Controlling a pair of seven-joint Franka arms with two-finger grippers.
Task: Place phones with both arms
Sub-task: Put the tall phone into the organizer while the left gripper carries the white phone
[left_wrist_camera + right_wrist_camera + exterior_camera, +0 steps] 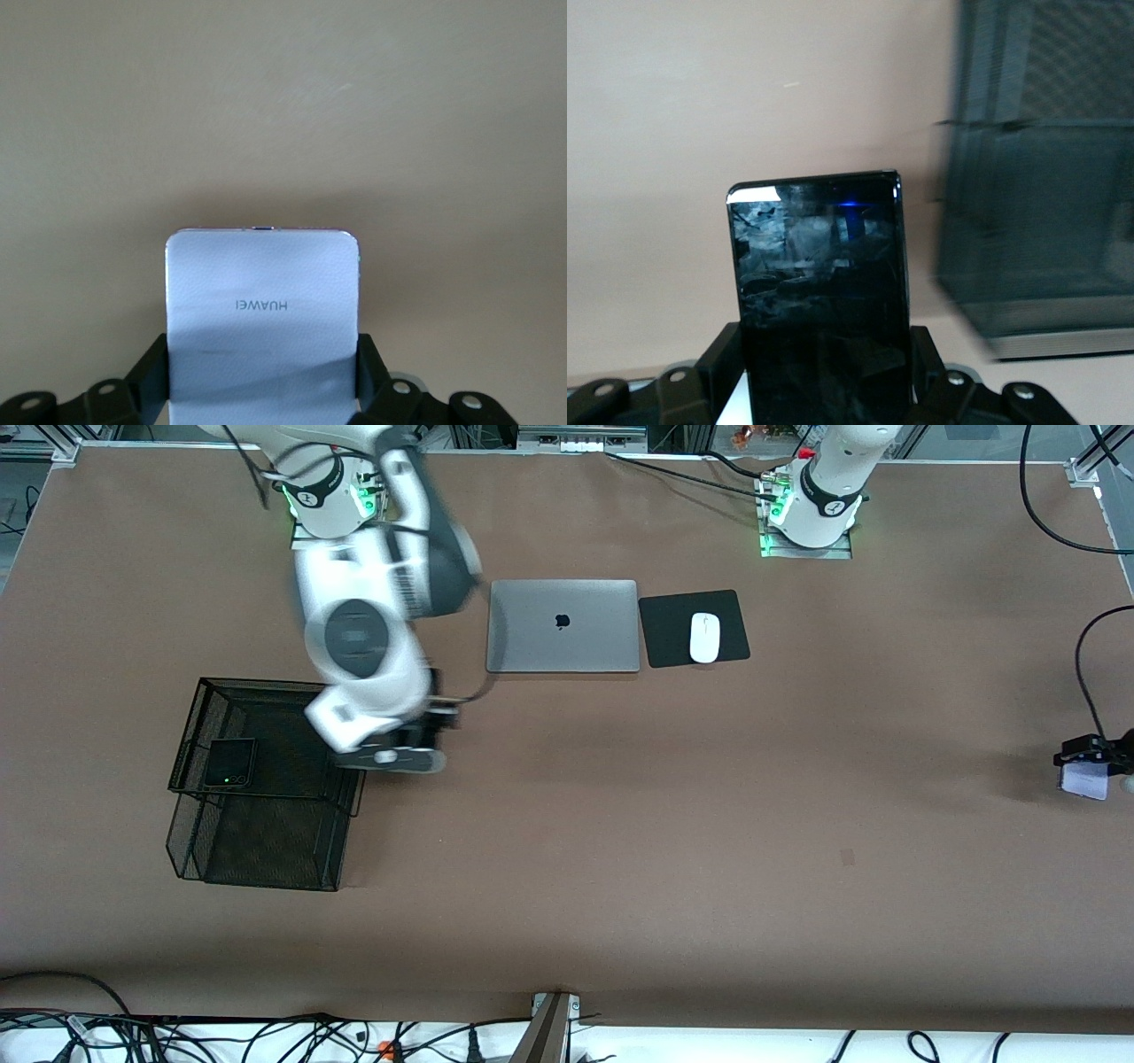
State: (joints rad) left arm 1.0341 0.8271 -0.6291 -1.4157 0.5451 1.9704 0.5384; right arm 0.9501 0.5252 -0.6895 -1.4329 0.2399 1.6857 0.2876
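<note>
Your right gripper (824, 390) pinches the slab phone (819, 292) beside the mesh basket (190, 731); clear its rim before lowering. Your left gripper (261, 390) grips the pale phone (261, 310).

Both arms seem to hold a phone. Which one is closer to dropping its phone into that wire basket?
The right arm. Its pincer, gripping the slab phone, hangs beside the basket. The left pincer, gripping the lavender phone, is over the table's left-arm end.
</note>
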